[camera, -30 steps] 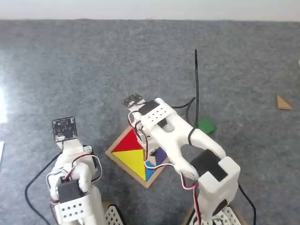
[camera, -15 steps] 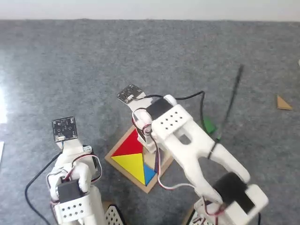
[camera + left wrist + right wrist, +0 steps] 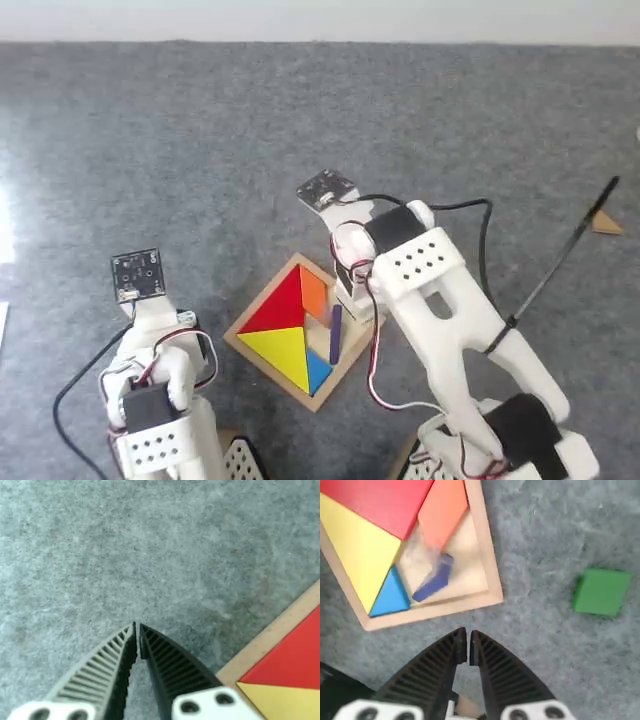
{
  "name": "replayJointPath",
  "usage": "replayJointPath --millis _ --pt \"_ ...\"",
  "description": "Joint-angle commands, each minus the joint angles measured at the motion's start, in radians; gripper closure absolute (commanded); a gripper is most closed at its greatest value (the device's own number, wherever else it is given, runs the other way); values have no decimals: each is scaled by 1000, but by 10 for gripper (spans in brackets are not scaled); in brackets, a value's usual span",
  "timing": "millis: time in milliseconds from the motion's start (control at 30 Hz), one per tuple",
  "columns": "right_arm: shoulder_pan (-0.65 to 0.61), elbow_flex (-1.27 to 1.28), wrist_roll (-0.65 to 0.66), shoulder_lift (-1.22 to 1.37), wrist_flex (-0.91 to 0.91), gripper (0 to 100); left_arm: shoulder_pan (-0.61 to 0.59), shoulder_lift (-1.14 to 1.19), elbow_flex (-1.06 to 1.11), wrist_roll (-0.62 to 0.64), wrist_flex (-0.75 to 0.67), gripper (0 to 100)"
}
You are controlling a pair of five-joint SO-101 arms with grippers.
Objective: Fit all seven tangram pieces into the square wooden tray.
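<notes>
The right gripper [image 3: 465, 639], fingers together and empty, has drawn back off the wooden tray [image 3: 486, 555]; the purple piece [image 3: 432, 582] now leans on edge inside, likely not seated; the green square [image 3: 600, 591] lies outside on the carpet; the left gripper [image 3: 137, 628] rests closed, holding nothing.

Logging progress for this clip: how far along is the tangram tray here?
Done: red, yellow, orange and blue pieces lie flat in the tray. In hand: nothing; left claw and right claw shut, empty. Left: purple piece, askew in the tray, green square and tan triangle on the carpet.
</notes>
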Motion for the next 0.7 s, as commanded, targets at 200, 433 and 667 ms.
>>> replayJointPath --millis 200,433,667 --pt "-249 -20 -181 -50 -74 663 -3 -18 -7 -5 8 987" --pt "-325 -14 -183 -48 -143 634 -3 -18 -7 -5 8 987" --pt "-320 25 -184 65 -147 697 -3 -18 -7 -5 8 987"
